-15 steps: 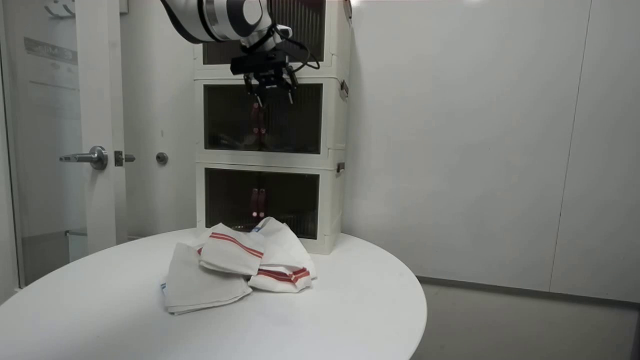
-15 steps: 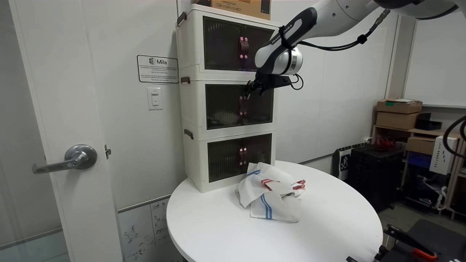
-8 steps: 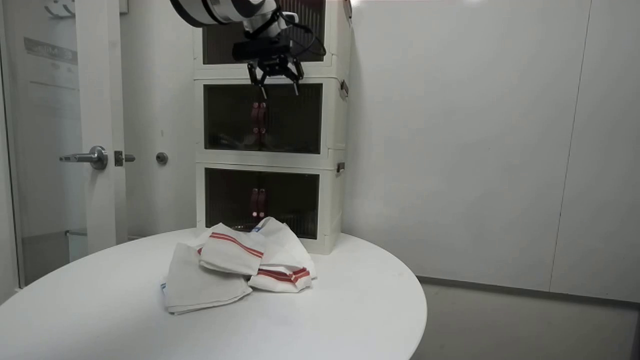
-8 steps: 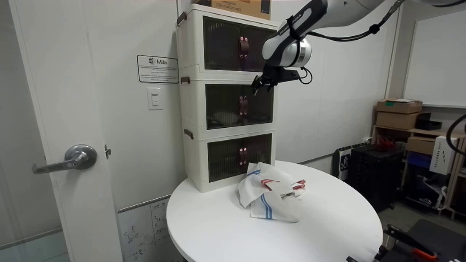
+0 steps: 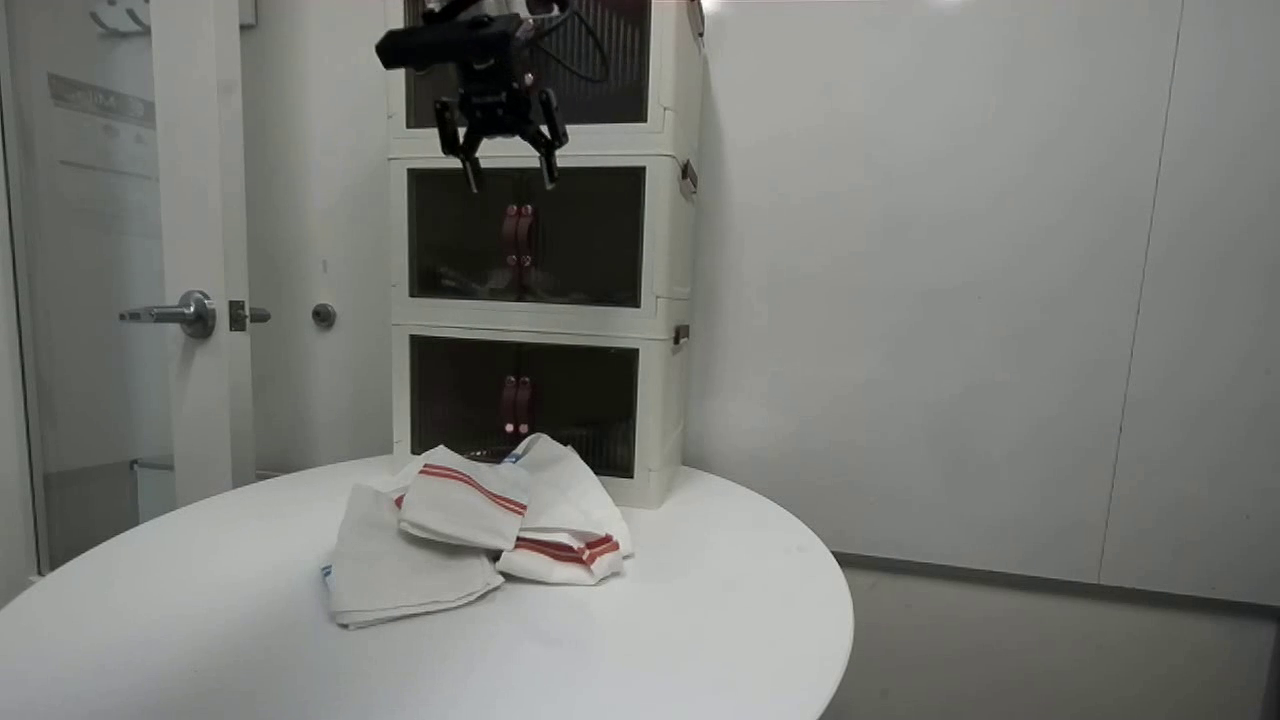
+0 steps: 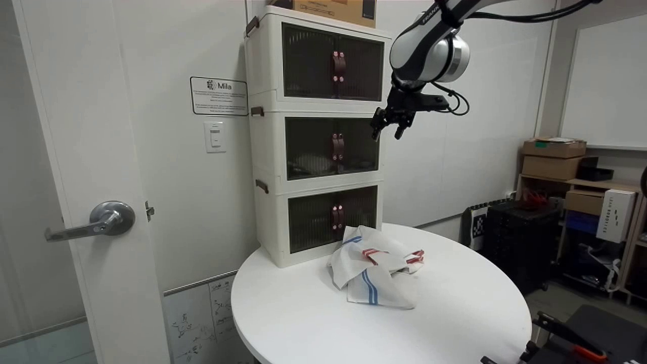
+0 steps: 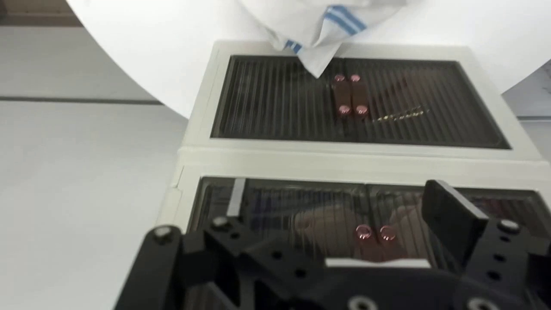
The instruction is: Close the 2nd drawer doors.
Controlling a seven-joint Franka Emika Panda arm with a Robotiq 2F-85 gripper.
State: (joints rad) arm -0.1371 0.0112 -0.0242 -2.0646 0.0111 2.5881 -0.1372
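The end effector (image 5: 511,188) (spread wide, holding nothing) has drawn back from the closed middle-tier doors (image 5: 590,250) of the cabinet (image 5: 662,420) at the far edge of the worktop (image 5: 700,630).

The middle doors (image 6: 321,147) have glossy, finely ribbed, see-through panels (image 7: 323,211) that catch reflections in the wrist view; whether plastic or glass cannot be told. Their strap handles (image 6: 335,146) look like leather, fastened with shiny metal studs (image 7: 363,231). The cabinet (image 6: 265,146) looks like smooth plastic with a dull sheen. The towels (image 5: 465,515) are matt cloth, and the tabletop (image 6: 303,308) is smooth and low in gloss. The end effector (image 5: 512,187) is matt, with metallic screw heads (image 7: 162,233). The arm (image 6: 403,49) is smooth and glossy, with a bright metal ring (image 6: 459,59). The door lever (image 6: 106,225) is satiny metal; the top box (image 6: 333,10), cardboard; the shelf (image 6: 617,186), wood.
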